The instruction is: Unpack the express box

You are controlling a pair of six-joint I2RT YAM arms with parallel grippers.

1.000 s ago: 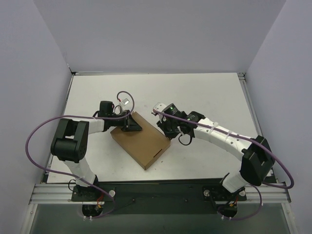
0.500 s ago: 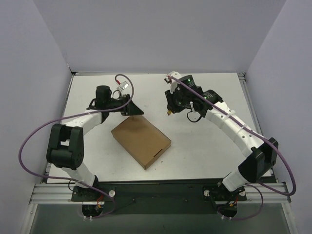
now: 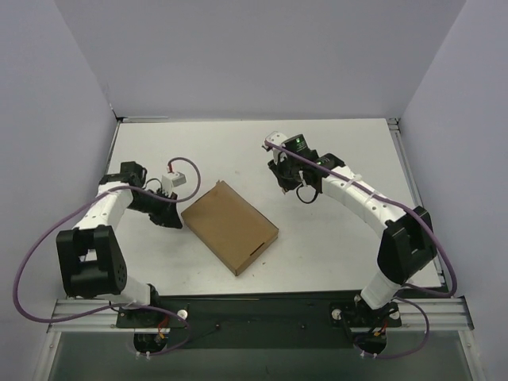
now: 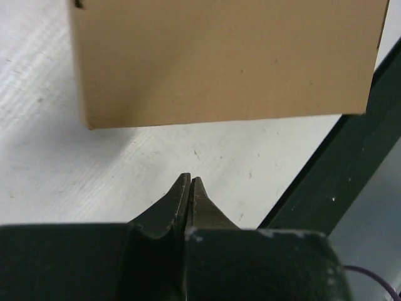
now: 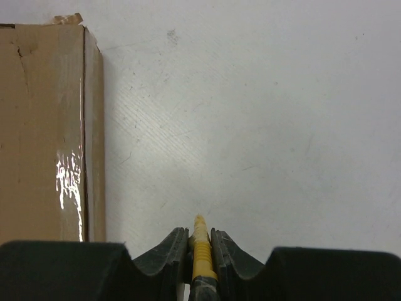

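Note:
The express box [image 3: 230,226] is a flat brown cardboard mailer lying closed on the white table, turned at an angle. My left gripper [image 3: 175,221] is shut and empty, just off the box's left corner. In the left wrist view its tips [image 4: 189,180] are pressed together, with the box [image 4: 219,56] a short way ahead. My right gripper [image 3: 283,183] hovers beyond the box's far right edge. It is shut on a small yellow-handled tool [image 5: 200,248], and the box [image 5: 44,132] lies to its left in the right wrist view.
The white table [image 3: 341,238] is walled by pale panels at the back and both sides. A dark metal rail [image 3: 262,305] runs along the near edge and shows in the left wrist view [image 4: 332,188]. Purple cables loop from both arms.
My left gripper has swung from the box's far corner out to the left and down beside its left corner. My right gripper lifted off the box's right edge and drew back behind it.

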